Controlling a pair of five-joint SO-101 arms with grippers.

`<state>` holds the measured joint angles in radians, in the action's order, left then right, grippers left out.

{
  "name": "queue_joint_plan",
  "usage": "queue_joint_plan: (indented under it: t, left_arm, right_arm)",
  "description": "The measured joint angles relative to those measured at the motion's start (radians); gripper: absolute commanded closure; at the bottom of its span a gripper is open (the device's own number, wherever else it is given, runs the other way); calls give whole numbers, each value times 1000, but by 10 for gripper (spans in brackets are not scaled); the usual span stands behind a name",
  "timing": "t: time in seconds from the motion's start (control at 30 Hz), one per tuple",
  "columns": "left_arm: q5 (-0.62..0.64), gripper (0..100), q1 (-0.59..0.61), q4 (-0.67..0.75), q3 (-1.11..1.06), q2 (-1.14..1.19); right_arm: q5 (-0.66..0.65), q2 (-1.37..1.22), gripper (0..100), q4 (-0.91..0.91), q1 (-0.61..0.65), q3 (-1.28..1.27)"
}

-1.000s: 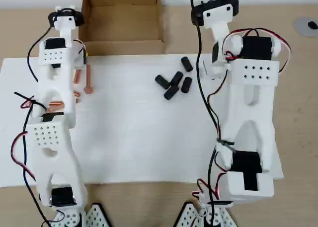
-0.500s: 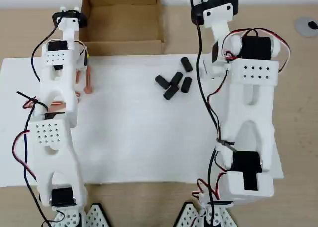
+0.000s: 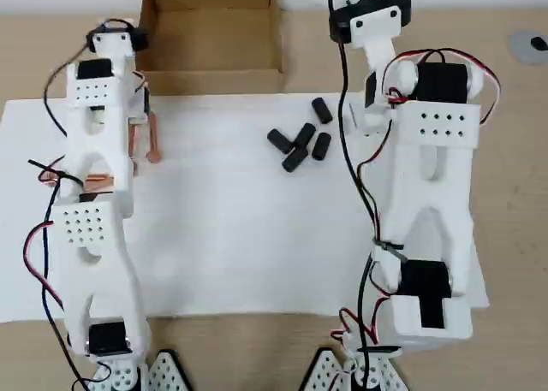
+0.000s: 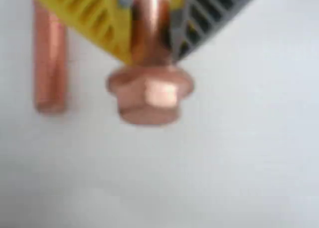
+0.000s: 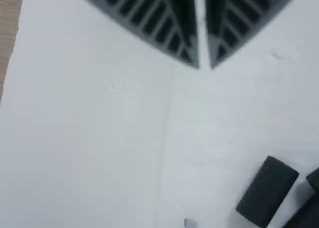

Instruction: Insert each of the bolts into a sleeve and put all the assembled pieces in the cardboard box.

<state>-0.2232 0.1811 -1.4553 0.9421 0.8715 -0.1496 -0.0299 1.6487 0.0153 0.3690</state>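
Sleeves (image 3: 300, 140), seemingly touching, right of bolts (image 3: 152, 139)

Five black sleeves (image 3: 304, 135), one cluster. At least four copper bolts (image 3: 154, 137) countable: one bolt (image 4: 149, 96) in the left pincer (image 4: 152, 53), the others near it, partly under the arm (image 3: 90, 147). One cardboard box (image 3: 210, 81). One white sheet (image 3: 231, 228).

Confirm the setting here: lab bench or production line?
Most likely a lab or hobby test bench, not a production line. Two white arms sit on a wooden table over a white sheet, with copper bolts, black sleeves and a cardboard box laid out as practice parts.
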Motion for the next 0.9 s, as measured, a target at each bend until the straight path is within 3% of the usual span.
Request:
queue_joint_plan:
  t: [0.3,0.47,0.57,0.7,0.9]
  left_arm:
    - [12,995,0,-276,457,-98]
    - [20,994,0,-299,477,-149]
    - [20,994,0,-299,341,-247]
    - [28,991,-28,-299,-12,-453]
    - [61,990,-104,-275,-629,-934]
  right_arm:
    - [0,0,989,14,0,0]
    - [0,0,989,31,5,0]
    - [-51,2,989,49,63,0]
    - [-97,3,989,118,212,-15]
    - [103,-3,989,94,241,-71]
